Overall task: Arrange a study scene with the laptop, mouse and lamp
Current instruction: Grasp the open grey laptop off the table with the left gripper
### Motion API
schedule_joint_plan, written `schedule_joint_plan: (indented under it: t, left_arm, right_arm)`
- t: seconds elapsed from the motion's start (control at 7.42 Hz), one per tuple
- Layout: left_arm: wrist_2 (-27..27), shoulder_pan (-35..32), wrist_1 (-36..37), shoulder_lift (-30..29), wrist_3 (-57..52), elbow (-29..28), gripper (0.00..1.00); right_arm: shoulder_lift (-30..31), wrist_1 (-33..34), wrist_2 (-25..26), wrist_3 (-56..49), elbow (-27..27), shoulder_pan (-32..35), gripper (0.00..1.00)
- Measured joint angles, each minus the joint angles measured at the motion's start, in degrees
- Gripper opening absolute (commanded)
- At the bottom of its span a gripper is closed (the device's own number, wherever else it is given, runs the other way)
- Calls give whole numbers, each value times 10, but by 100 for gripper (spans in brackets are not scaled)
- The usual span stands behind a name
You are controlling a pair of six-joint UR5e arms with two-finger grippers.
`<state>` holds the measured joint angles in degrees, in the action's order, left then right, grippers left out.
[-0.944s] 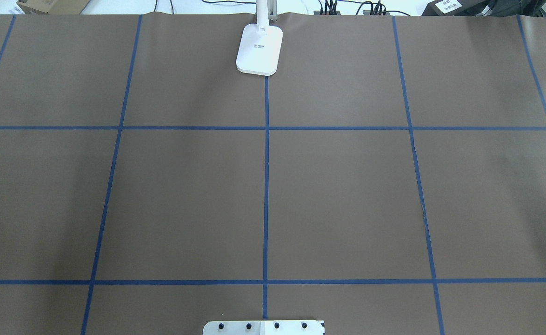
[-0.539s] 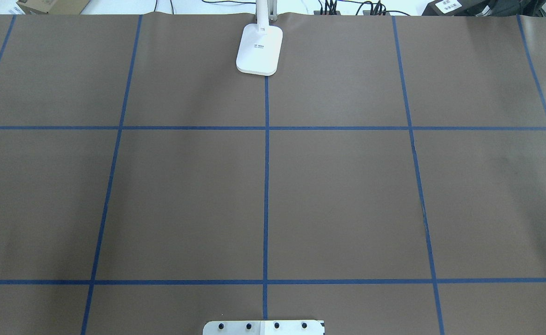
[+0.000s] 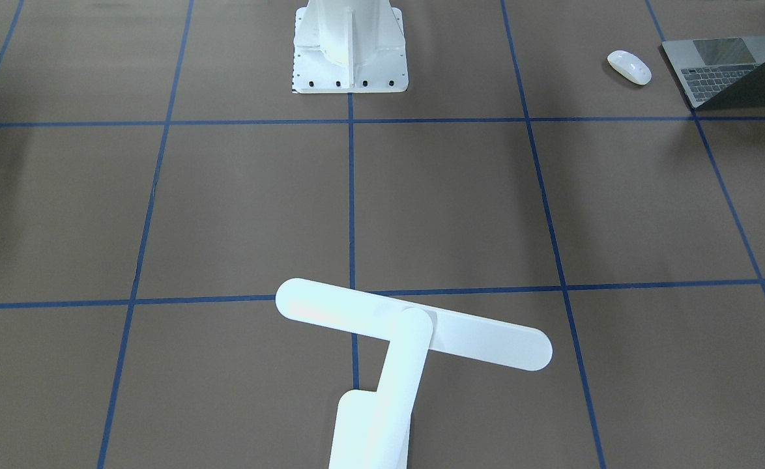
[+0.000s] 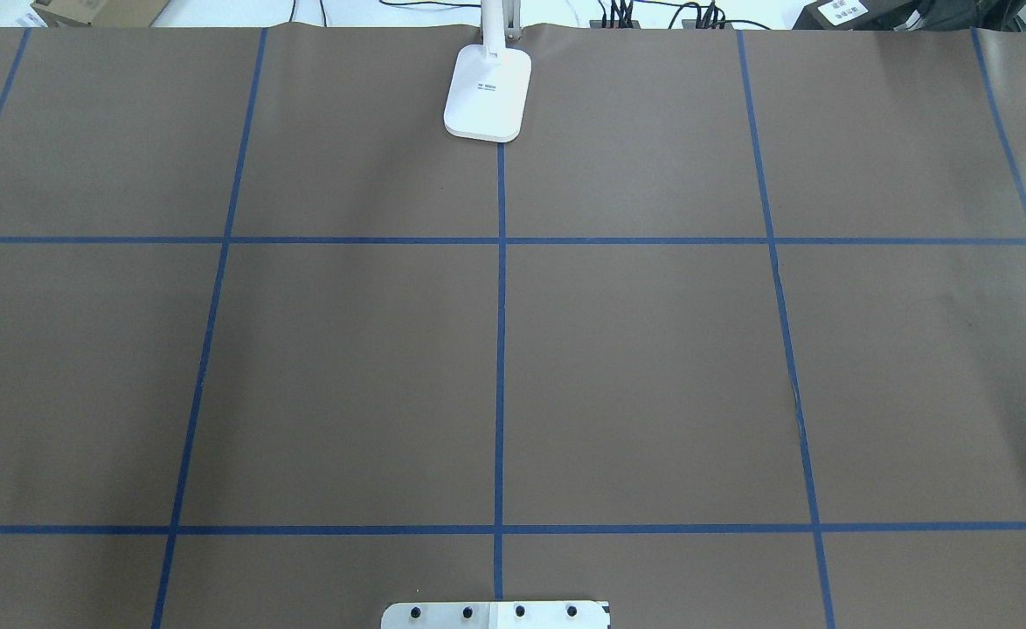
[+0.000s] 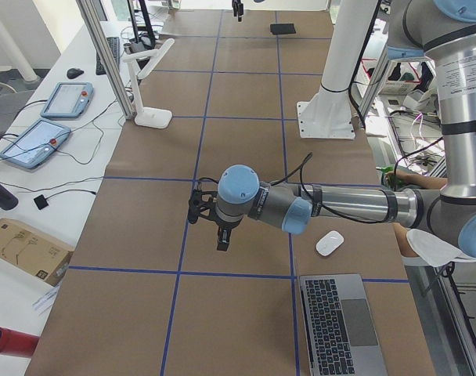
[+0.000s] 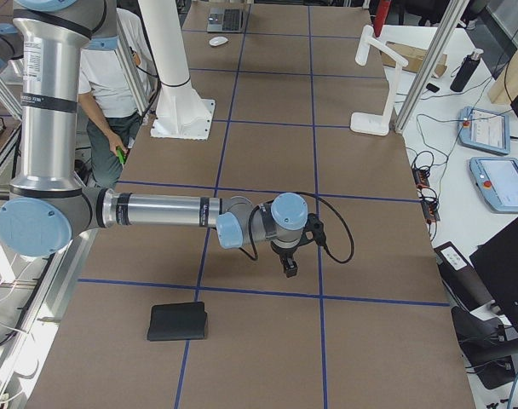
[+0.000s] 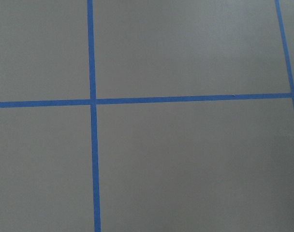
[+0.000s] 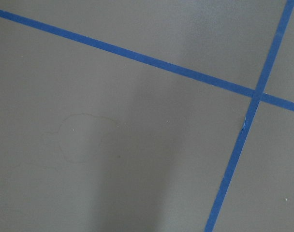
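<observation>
The laptop (image 3: pixel 721 68) lies open at the table's corner on my left, with the white mouse (image 3: pixel 629 67) just beside it. The side views also show the laptop (image 5: pixel 344 325) and the mouse (image 5: pixel 329 243). The white lamp (image 3: pixel 415 332) stands at the far edge on the centre line, its base (image 4: pixel 488 92) on the paper. My left gripper (image 5: pixel 221 244) hangs pointing down over bare paper, about one grid cell from the mouse. My right gripper (image 6: pixel 290 271) hangs over bare paper on the other side. Both are open. The wrist views show only paper and tape.
The white ribbed pedestal (image 3: pixel 350 45) with its bolted plate (image 4: pixel 495 615) stands at the robot's edge. A thin black mat (image 6: pixel 178 322) lies near the right end. A person (image 6: pixel 114 94) is behind the pedestal. Control tablets (image 6: pixel 489 128) and cables lie beyond the far edge.
</observation>
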<state>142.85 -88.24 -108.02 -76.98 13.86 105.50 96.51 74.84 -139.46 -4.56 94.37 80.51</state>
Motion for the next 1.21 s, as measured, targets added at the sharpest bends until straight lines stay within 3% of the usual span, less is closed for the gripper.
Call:
schedule_joint_plan:
  t: [0.27,0.67,1.21]
  left_arm:
    - [-11,-3,0,3,2,-1,100]
    - [-73,-10,38,1,33,-13,100]
    - [-87,-143,239,-2,39,-15,100]
  right_arm:
    - [-1,-5,1,1,-2,-3,99]
    - [-7,-5,3,2,-12,-8,99]
    - [-31,-6,2,2,-16,-9,99]
